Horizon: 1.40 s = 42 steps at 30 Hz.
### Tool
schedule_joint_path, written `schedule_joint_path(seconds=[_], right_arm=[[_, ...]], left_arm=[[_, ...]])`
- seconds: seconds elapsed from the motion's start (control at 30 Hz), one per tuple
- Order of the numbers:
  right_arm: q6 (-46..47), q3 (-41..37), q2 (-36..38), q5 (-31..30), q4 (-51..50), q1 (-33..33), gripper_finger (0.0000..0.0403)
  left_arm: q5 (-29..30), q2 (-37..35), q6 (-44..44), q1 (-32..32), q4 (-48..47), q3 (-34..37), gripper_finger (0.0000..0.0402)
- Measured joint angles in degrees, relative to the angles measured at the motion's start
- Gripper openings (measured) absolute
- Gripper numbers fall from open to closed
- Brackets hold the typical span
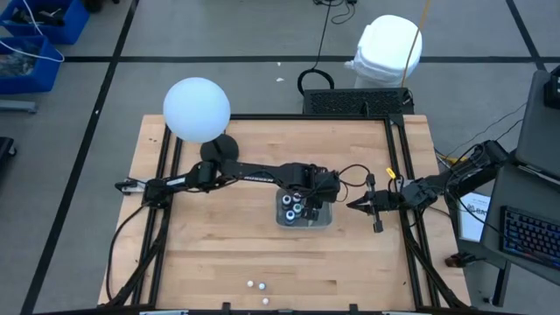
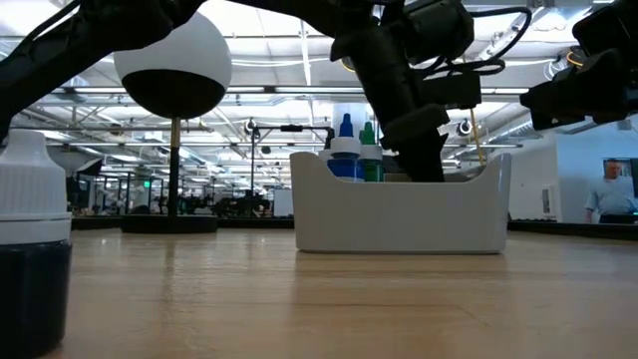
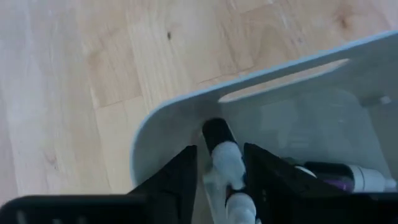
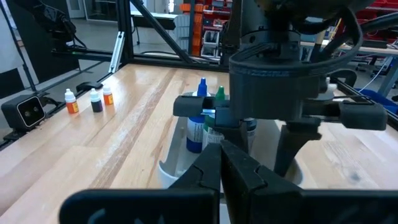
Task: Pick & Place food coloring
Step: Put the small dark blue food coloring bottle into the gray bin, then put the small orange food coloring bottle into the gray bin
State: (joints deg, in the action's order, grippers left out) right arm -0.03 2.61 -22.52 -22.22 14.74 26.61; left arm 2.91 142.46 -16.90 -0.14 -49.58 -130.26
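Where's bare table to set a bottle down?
Free: wood left of the clear plastic tray, and between tray and the small bottles at the near edge. Crowded: inside the tray, where the left gripper straddles a bottle.

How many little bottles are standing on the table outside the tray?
3, grouped near the front edge of the table: an orange bottle, a dark bottle, a second orange bottle. Others could be hidden.

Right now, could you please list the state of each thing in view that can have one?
Left gripper: inside the tray, fingers either side of a dark bottle.
Right gripper: shut, empty, beside the tray.
Tray: upright on the table, holding several bottles.
Blue-tipped and green-tipped bottles: standing in the tray.
Three small bottles: standing near the table edge.
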Motion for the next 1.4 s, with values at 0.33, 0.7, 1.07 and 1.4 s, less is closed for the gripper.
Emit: schedule_joint_path(seconds=[0.33, 0.7, 1.07, 1.4], right_arm=[[-0.55, 0.00, 0.00, 0.02, -0.02, -0.01, 0.0000], [-0.68, 0.00, 0.02, 0.00, -0.18, -0.01, 0.0000], [1.29, 0.00, -0.04, -0.05, 0.35, 0.00, 0.0000], [2.34, 0.00, -0.09, -0.09, 0.36, 0.00, 0.0000]], left_arm=[[0.31, -5.82, 0.48, -3.00, -2.94, -4.74, 0.0206], [-0.71, -17.97, 12.66, -17.67, -10.76, -4.37, 0.0177], [4.45, -15.02, 33.04, -32.18, -23.62, 2.23, 0.0066], [-3.64, -15.02, 52.79, -35.79, -23.35, 16.36, 0.0148]])
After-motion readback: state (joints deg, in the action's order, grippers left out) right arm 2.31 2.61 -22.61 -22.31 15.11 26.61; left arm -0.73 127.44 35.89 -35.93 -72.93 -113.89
